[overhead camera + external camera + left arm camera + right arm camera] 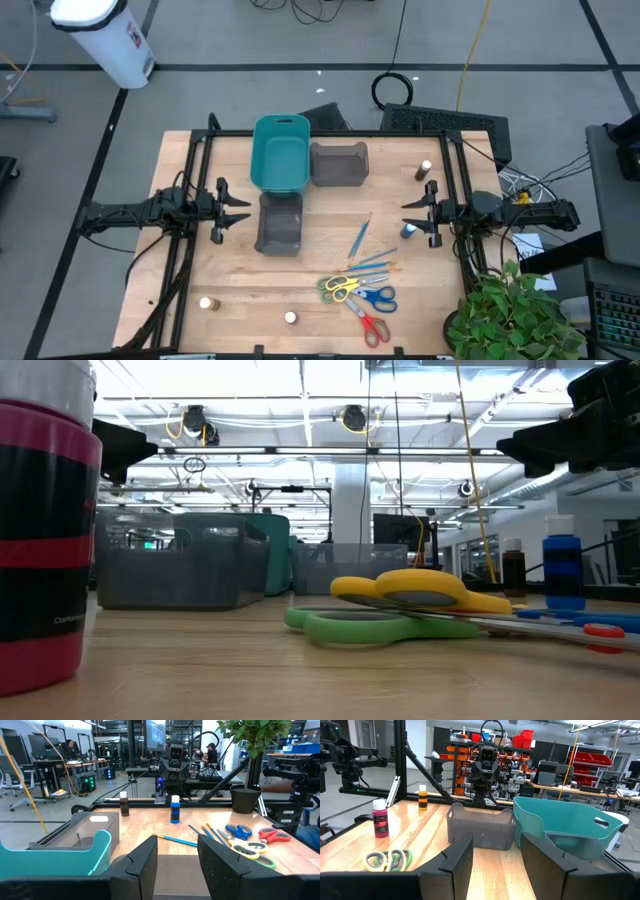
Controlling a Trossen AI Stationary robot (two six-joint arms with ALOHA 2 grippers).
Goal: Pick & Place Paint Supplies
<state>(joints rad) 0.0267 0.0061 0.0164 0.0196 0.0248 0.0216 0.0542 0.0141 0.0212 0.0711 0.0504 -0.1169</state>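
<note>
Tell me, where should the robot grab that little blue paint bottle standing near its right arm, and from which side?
Probably around the body of the blue paint bottle, just under its white cap, coming from above. It stands upright and narrow with bare wood around it, so open fingers could straddle it. The right gripper waits open right beside it; the left gripper is far across the table.

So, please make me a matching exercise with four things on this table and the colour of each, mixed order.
Things:
1. bottle beside the right gripper
2. bin at the far edge
3. scissors nearest the front edge
4. bin right of the teal one

Colours:
A. red
B. grey
C. blue
D. teal

Pairs: 1-C, 2-D, 3-A, 4-B
</note>
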